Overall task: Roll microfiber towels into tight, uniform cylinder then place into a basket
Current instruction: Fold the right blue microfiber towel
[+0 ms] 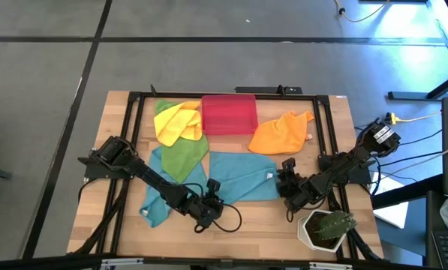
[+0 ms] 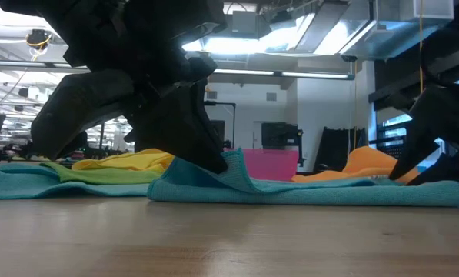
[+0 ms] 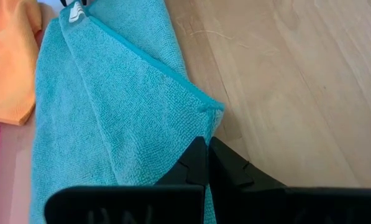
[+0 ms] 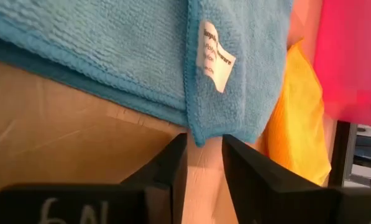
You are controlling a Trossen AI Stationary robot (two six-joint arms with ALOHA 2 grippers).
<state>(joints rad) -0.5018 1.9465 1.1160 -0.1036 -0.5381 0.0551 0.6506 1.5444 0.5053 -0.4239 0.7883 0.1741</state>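
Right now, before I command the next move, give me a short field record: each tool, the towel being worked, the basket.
left tool: shut on the near left corner of the spread teal towel
right tool: fingers apart, straddling that towel's tagged right corner, not yet closed on it
towel state: folded flat, not rolled
basket: far side of the table, holds no rolled towel
other towels: yellow, green, orange, second teal, all loose

Wooden table (image 1: pixel 239 221): light boards, bordered by a black metal frame (image 1: pixel 137 97). White plant pot (image 1: pixel 314 234): placed at the table's near right corner, holding a green plant (image 1: pixel 335 223). Yellow cable (image 1: pixel 415 118): seen on the grey floor (image 1: pixel 51 90) right of the table. Ceiling lights (image 2: pixel 291 73): seen across the room behind.
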